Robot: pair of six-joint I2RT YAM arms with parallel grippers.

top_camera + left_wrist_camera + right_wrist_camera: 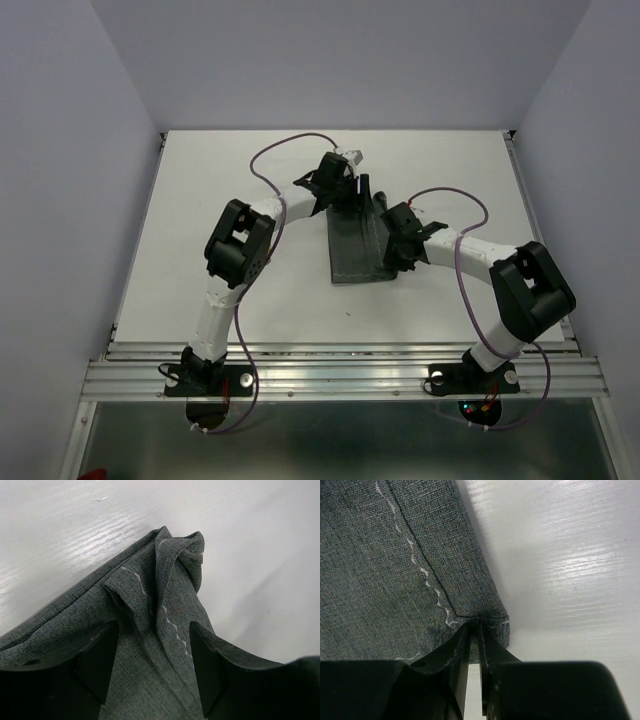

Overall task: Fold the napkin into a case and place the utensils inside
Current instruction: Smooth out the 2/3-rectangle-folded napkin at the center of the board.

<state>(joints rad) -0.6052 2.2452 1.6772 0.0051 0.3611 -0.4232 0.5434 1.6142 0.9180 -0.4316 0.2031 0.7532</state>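
Note:
The dark grey napkin (356, 246) lies folded into a tapering strip in the middle of the table. Its far end is bunched into creased folds (175, 565), and the pale stitched hem (172, 622) shows there. My left gripper (152, 630) stands open over that far end, one finger on each side of the cloth, gripping nothing. It sits at the strip's far tip (352, 195) in the top view. My right gripper (479, 625) is shut on a hemmed corner of the napkin (395, 555) at the strip's right edge (393, 238). The utensils are out of view.
The white table (200, 220) spreads left, right and behind the cloth. Grey walls close it in on three sides. Purple cables (290, 145) loop above both arms. A metal rail (340, 375) with the arm bases runs along the near edge.

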